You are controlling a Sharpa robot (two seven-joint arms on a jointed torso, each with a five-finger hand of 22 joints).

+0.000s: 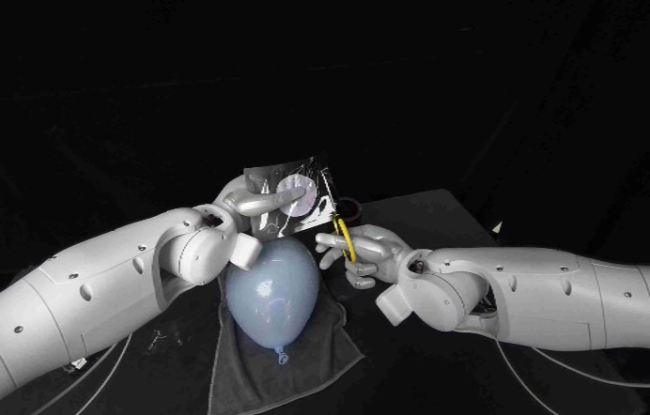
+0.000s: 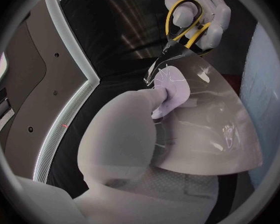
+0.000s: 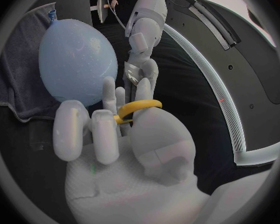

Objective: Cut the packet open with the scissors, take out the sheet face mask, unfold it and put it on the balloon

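Yellow-handled scissors [image 2: 172, 31] are clenched in the right hand [image 1: 355, 251], fingers through the loops and blades reaching toward the left hand [image 1: 251, 201]. That hand grasps the packet [image 2: 209, 129], pinching it and holding it raised and upright. The balloon [image 1: 271, 288] lies between the two hands and back toward the wrists, on a dark towel [image 1: 305, 359].

Holding the packet up and face-on, I judge, leaves its free edge open to the blades and keeps the cutting away from the balloon. The towel probably stops the balloon from rolling. The packet looks unopened, so the mask should be inside it, and cutting is the step in hand.

The left wrist view adds a detail the head view leaves vague. The blade tips meet the packet's corner, beyond the left hand's fingers, though I cannot tell whether they have bitten in. The head view gives the layout, with both hands close together just past the balloon's rounded end. The right wrist view shows a yellow loop ringing the right hand's fingers. It also shows the balloon off beyond the fingertips, apart from them.
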